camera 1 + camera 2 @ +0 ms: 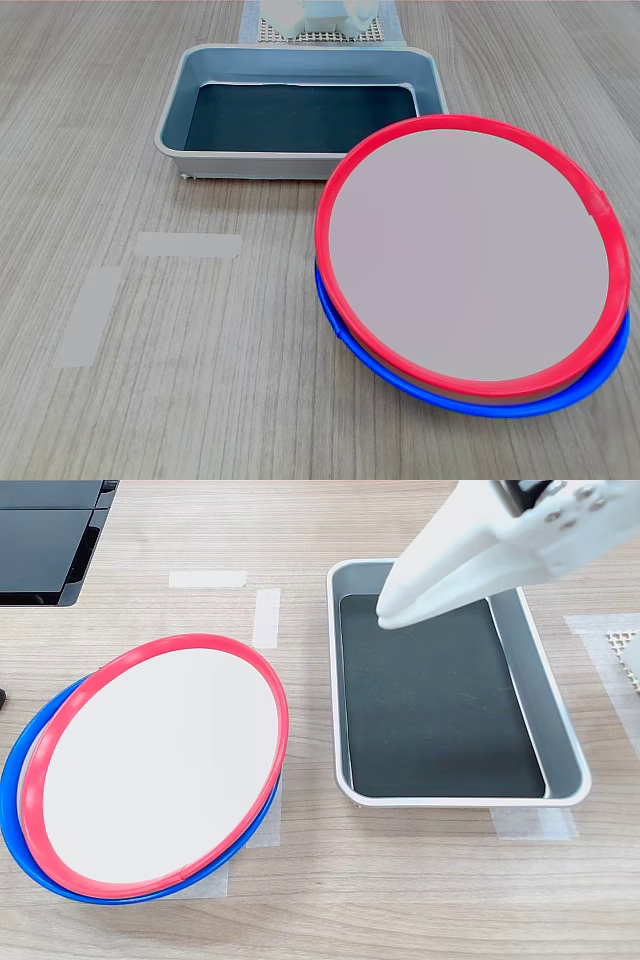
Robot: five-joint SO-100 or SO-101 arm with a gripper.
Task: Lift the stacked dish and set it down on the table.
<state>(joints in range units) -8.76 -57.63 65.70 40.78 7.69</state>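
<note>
The stacked dish (470, 255) (160, 765), a large round plate with a red rim and pale flat centre, lies on top of a blue-rimmed plate (520, 405) (25, 745) and is shifted slightly off it. Both rest on the wood-grain table (200, 400) (400, 890). In the second exterior view my white gripper (393, 613) hangs over the grey tray, well to the right of the plates, with its fingers pressed together and nothing held. The first exterior view shows only white arm parts (320, 15) at its top edge.
A grey metal tray (175, 115) (560, 740) with a dark liner stands beside the plates. Pale tape strips (190, 244) (266, 617) lie on the table. A black device (45, 540) sits in the second exterior view's top left corner, and a mesh mat (625, 645) at its right edge.
</note>
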